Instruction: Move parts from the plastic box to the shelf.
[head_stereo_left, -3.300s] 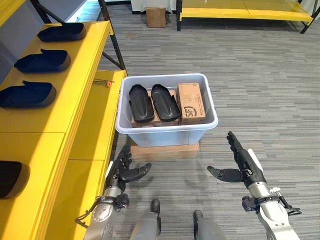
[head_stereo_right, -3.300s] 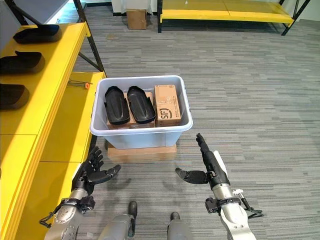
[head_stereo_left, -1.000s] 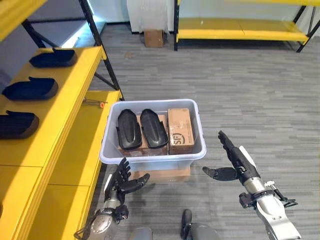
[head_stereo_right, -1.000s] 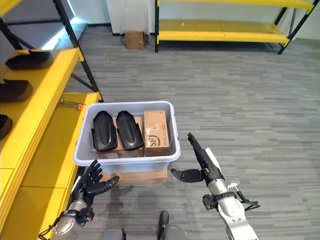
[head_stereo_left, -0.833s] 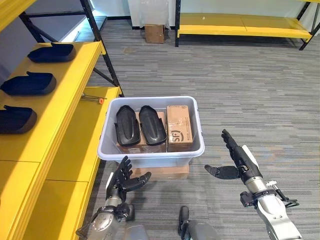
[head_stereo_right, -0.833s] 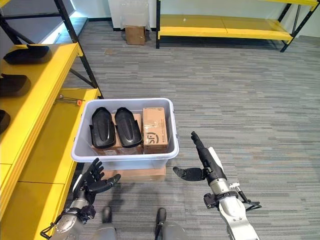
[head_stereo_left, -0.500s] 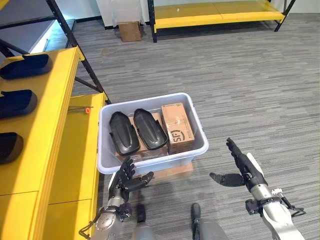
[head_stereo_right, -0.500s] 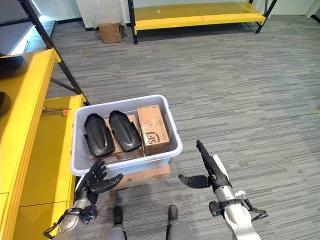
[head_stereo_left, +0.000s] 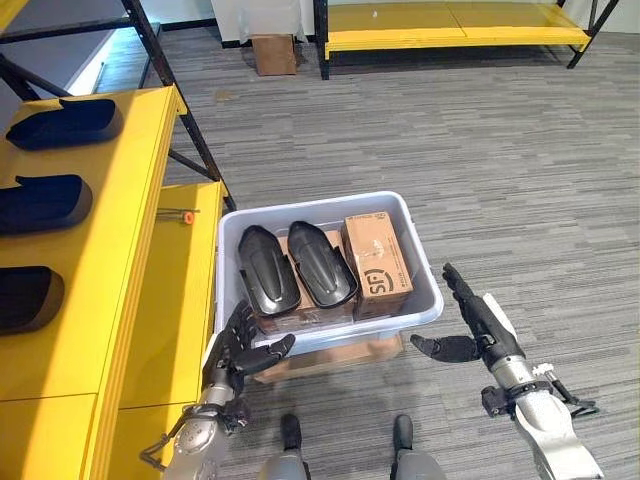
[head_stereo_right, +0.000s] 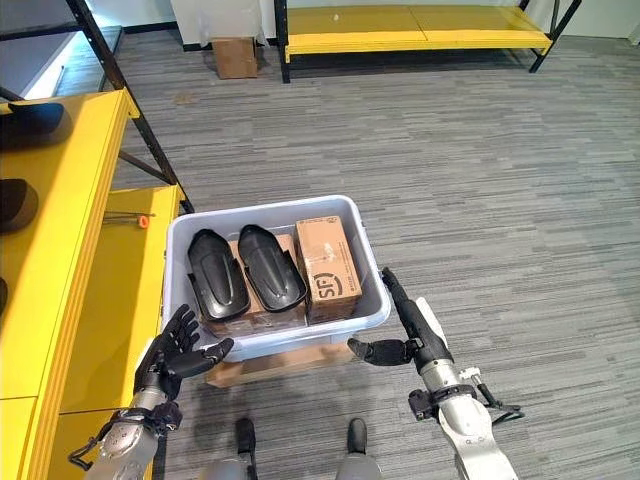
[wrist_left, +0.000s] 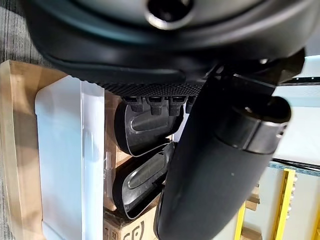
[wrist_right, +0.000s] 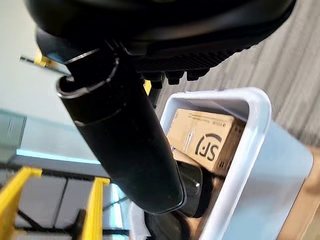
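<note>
Both hands have neared the plastic box (head_stereo_left: 425, 296): left hand (head_stereo_left: 237, 352), right hand (head_stereo_left: 478, 330), fingers spread, empty.

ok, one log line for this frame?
phase: reach | left hand: open, at plastic box near-left corner | right hand: open, beside its near-right corner | two black parts: in box, ungrasped

Left hand (head_stereo_left: 238, 353) at lower left of frame, palm facing inward, fingers spread and straight, thumb out toward centre. Right hand (head_stereo_left: 478, 330) at lower right, fingers straight and pointing up-frame, thumb extended sideways toward centre. Both empty.
</note>
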